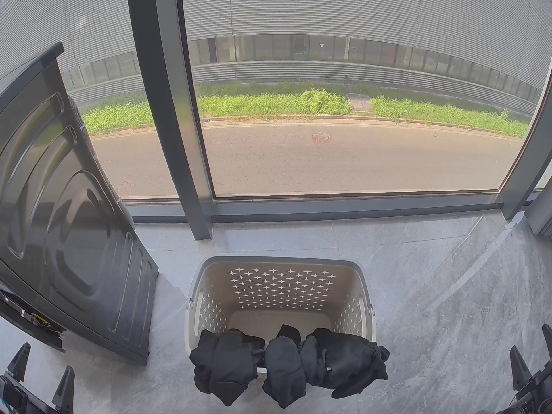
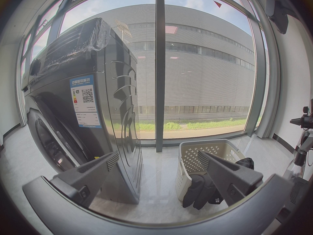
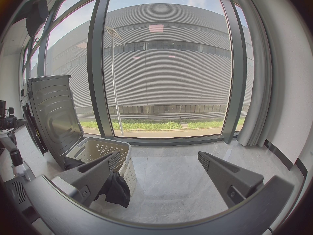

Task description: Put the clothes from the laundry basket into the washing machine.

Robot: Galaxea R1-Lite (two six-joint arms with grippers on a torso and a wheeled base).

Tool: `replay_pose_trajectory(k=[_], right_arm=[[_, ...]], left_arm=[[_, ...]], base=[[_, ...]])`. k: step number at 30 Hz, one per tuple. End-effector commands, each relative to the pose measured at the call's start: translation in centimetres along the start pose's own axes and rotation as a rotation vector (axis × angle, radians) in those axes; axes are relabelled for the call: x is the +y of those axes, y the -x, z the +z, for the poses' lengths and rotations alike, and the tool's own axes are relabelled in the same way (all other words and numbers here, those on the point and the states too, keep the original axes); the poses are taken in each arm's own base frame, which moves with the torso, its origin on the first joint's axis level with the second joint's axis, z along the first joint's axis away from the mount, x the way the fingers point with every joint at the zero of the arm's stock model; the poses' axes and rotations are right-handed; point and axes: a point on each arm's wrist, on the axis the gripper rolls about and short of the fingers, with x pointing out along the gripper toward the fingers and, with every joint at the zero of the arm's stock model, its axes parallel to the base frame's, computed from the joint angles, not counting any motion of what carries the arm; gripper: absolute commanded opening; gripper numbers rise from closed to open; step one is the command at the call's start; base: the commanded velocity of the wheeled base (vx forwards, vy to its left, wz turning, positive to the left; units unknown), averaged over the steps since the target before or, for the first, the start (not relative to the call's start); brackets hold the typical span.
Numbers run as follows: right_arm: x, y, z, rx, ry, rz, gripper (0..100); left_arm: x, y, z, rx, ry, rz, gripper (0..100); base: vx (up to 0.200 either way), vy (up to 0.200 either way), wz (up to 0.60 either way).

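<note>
Status of work: not begun, judging by how things lie. Left end effector (image 1: 45, 362) is spread wide and carries nothing; right end effector (image 1: 530, 341) is likewise spread and empty. Laundry basket (image 1: 282, 287) stands on the floor (image 1: 437, 317) ahead of both end effectors and between them, somewhat nearer the left one. Clothes (image 1: 287, 363), a bunch of dark garments, hang over the basket rim closest to the end effectors, partly inside and partly down the outer wall; neither end effector touches them. Washing machine (image 1: 63, 225) stands just ahead of the left end effector, its side panel turned toward the basket, near it but apart. Its front door is open. Outstanding, by this assessment: gripping the garments, carrying them round to the machine's front, and loading every piece.
</note>
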Motion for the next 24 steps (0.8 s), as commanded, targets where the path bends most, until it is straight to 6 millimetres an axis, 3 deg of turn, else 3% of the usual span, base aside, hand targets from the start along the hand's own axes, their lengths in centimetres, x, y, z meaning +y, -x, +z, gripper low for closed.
replay_pose_trajectory(k=[1, 10, 22, 24], right_arm=[[0.0, 0.0, -0.52, 0.001, 0.001, 0.0, 100], [0.0, 0.0, -0.52, 0.001, 0.001, 0.0, 100], [0.0, 0.0, -0.52, 0.001, 0.001, 0.0, 100], [0.0, 0.0, -0.53, 0.002, 0.001, 0.0, 100]], left_arm=[[0.0, 0.03, -0.44, -0.003, 0.0, -0.001, 100], [0.0, 0.03, -0.44, -0.003, -0.002, -0.001, 100], [0.0, 0.03, -0.44, -0.003, 0.0, -0.001, 100], [0.0, 0.03, -0.44, -0.003, -0.002, -0.002, 100]], base=[[0.2, 0.0, 0.0], [0.2, 0.0, 0.0], [0.0, 0.0, 0.0], [0.2, 0.0, 0.0]])
